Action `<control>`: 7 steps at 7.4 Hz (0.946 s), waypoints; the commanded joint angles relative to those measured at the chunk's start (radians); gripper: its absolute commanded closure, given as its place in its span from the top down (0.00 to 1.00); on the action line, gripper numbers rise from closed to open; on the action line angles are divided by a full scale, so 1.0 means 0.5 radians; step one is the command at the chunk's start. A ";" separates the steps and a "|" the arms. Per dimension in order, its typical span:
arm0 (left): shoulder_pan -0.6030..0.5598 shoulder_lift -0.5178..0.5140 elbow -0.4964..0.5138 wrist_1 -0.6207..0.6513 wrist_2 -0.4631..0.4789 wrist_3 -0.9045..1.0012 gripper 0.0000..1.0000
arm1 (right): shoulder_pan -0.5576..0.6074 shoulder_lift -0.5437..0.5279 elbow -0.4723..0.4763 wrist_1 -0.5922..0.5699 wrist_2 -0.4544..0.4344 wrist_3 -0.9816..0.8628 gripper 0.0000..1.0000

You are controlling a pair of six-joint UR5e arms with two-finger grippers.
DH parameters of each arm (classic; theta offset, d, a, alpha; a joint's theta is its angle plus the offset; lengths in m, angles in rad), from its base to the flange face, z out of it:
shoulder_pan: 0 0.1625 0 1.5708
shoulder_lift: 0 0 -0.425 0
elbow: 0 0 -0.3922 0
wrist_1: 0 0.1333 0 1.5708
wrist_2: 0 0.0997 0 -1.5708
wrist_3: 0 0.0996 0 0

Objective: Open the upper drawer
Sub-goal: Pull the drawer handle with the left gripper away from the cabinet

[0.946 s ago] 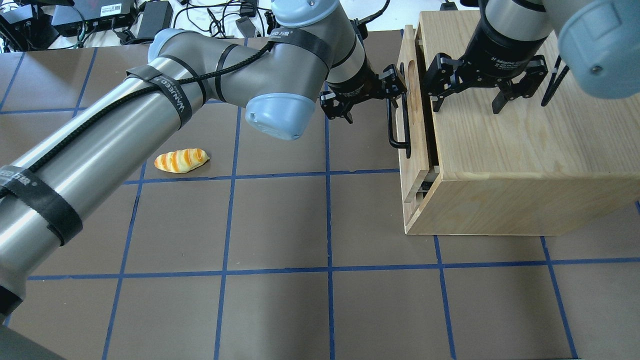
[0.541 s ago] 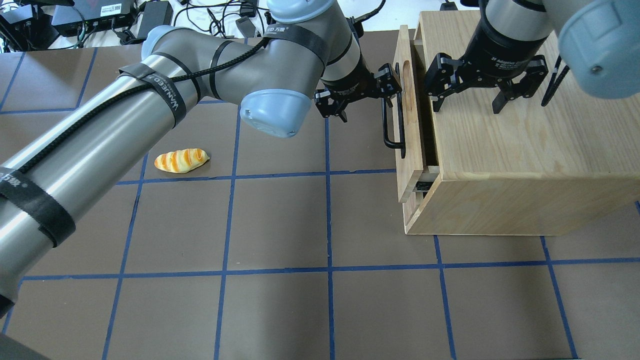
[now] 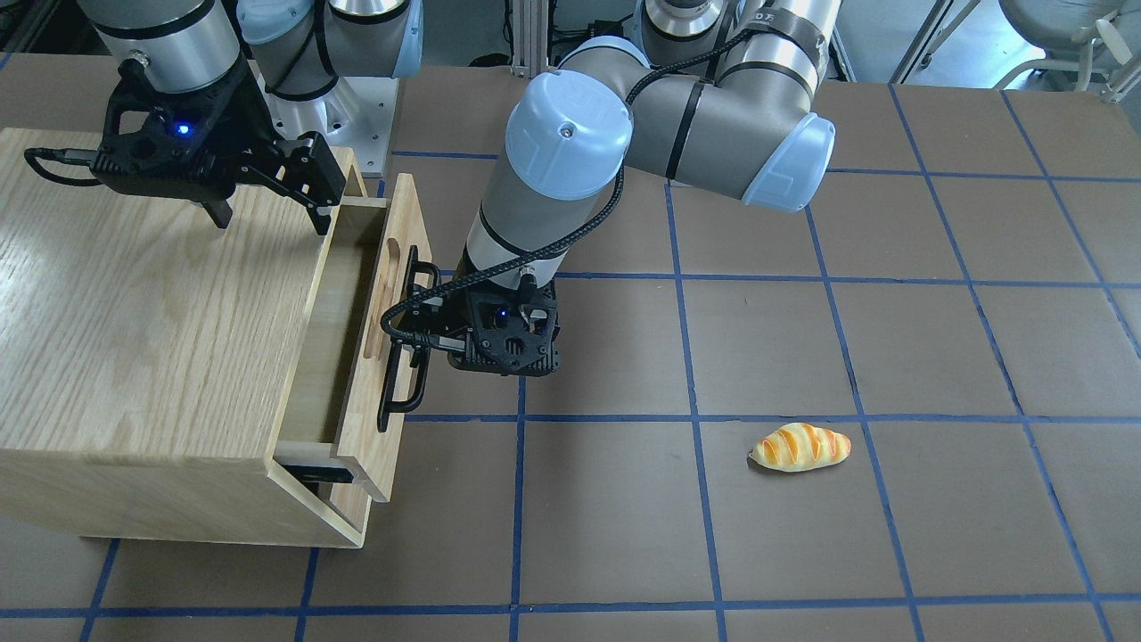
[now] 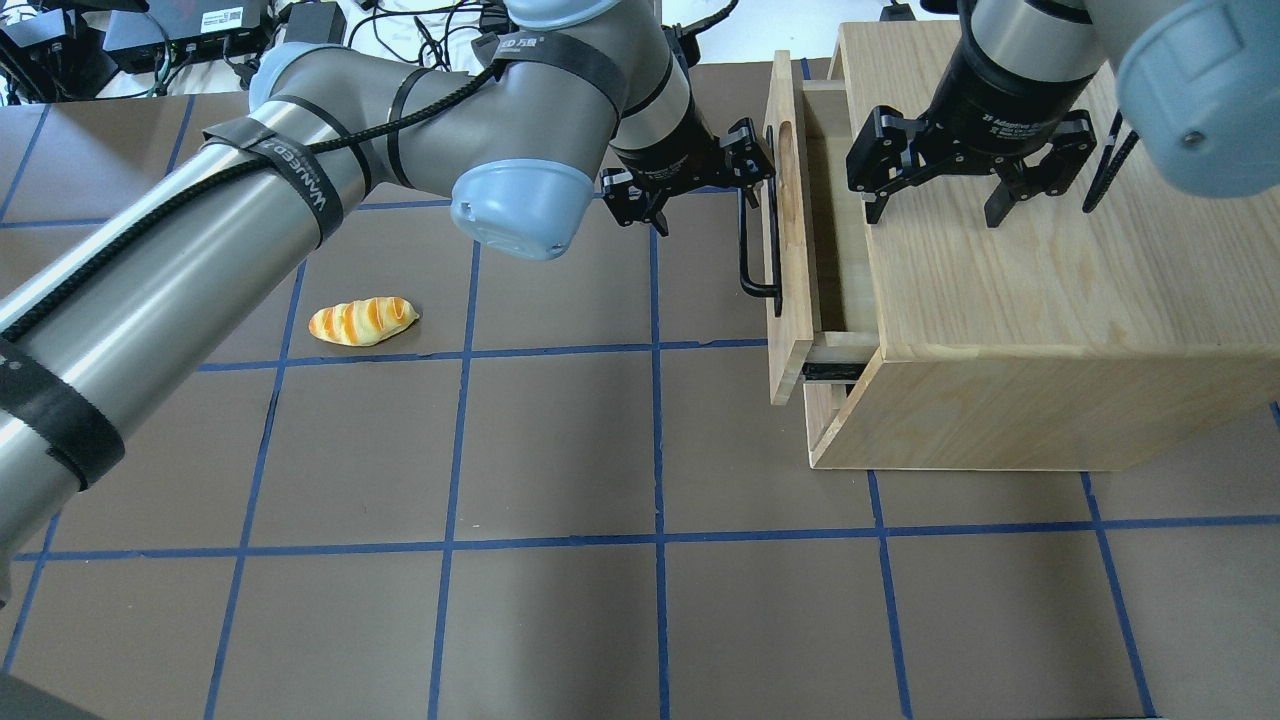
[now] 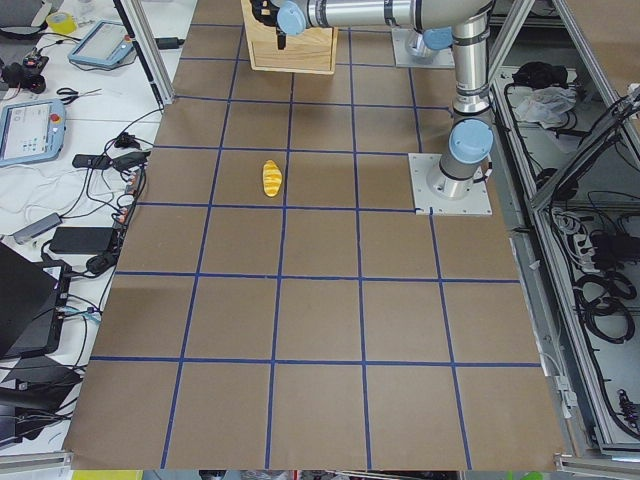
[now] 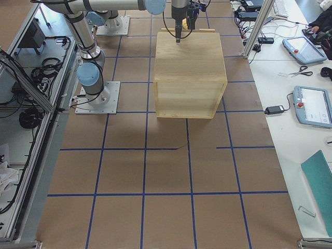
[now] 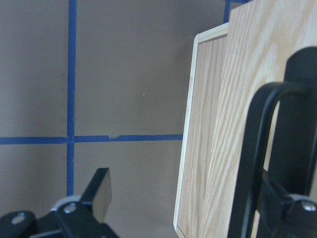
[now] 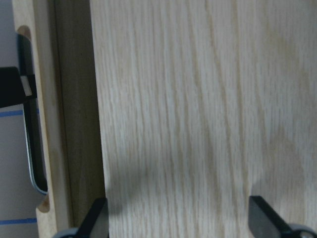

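At the cabinet's front face, on the tabletop, the upper drawer is standing partly pulled out, with a strip of its inside showing between its front panel and the cabinet body. Its black bar handle is running lengthwise along the panel, crosswise to the way the drawer slides. The slide direction is pointing away from the cabinet, toward the robot's left.

The left gripper is sitting right at that handle, on the outer side of the panel, and it is by far the nearer one. Its fingers are spread apart rather than clamped. In the left wrist view, one seems to be hooking in behind the bar next to the panel, while the other is hanging free over the tabletop.

The right gripper is hovering over the cabinet's top with its fingers wide apart, holding nothing.

As I judge it, the coming pull is turning on this hook. The hooked finger is lying between bar and panel, so a straight draw square to the bar should be bringing the drawer further out.
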 commanded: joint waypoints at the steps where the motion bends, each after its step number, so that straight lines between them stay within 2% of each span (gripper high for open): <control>1: 0.029 0.003 0.000 -0.007 0.011 0.018 1.00 | 0.000 0.000 0.000 0.000 0.003 0.000 1.00; 3: 0.066 0.009 0.003 -0.053 0.060 0.153 1.00 | 0.000 0.000 0.000 0.000 0.003 0.000 1.00; 7: 0.124 0.052 -0.003 -0.127 0.060 0.186 1.00 | 0.000 0.000 0.000 0.000 0.000 0.000 1.00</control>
